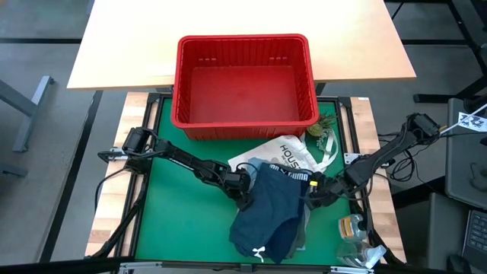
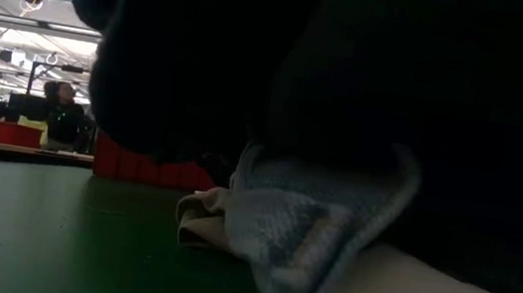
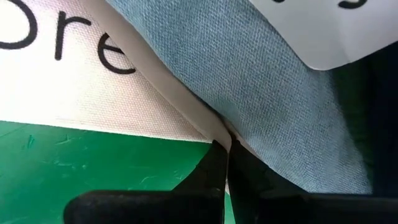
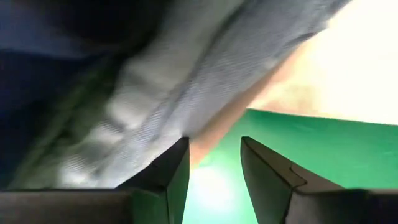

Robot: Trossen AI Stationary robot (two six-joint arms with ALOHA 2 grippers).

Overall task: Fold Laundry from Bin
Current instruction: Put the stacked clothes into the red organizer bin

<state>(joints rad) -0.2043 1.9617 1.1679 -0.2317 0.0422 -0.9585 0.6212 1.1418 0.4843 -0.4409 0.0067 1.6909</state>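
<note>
The red bin [image 1: 243, 80] stands at the far side of the green mat, with nothing showing inside it. In front of it lies the laundry pile: navy shorts [image 1: 270, 217] on top, light blue cloth [image 3: 273, 81] beneath, partly over a white printed tote bag [image 1: 283, 154]. My left gripper [image 1: 247, 192] is shut at the pile's left edge. My right gripper [image 1: 316, 190] is open at the pile's right edge, its fingers [image 4: 171, 171] at the hem of the light blue cloth [image 4: 186, 93], with green mat showing between them. My left gripper slants down from the table's left, and its shut fingertips [image 3: 221, 155] meet the line where the light blue cloth lies on the tote bag [image 3: 186, 118]. Whether any layer is caught between them I cannot tell. Of my right gripper, one fingertip stands against the light blue cloth's edge [image 4: 186, 134]; I cannot tell if it touches.
A small dark olive-green piece [image 1: 321, 129] lies by the bin's near right corner. Small clear items [image 1: 351, 228] sit at the mat's near right corner. Bare green mat [image 1: 183, 221] lies left of the pile. A wooden table [image 1: 243, 23] stands behind; a person [image 2: 65, 117] is far off.
</note>
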